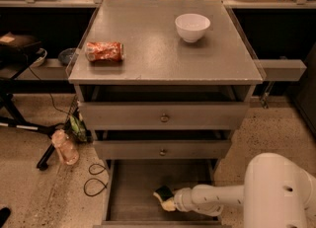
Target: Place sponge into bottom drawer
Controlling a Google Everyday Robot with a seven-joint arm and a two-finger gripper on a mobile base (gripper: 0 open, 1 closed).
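The bottom drawer (pixel 131 192) is pulled out, showing its flat grey floor. The sponge (pixel 164 194), yellow with a dark green face, sits low inside it near the front right. My gripper (pixel 169 203) reaches in from the right at the end of the white arm (pixel 217 197) and is right at the sponge, touching it.
On the cabinet top (pixel 163 49) lie an orange-red can (pixel 103 52) and a white bowl (pixel 192 26). Two upper drawers with brass knobs (pixel 164 118) are closed. A plastic bottle (pixel 64 146) and cables (pixel 94 180) lie on the floor at left.
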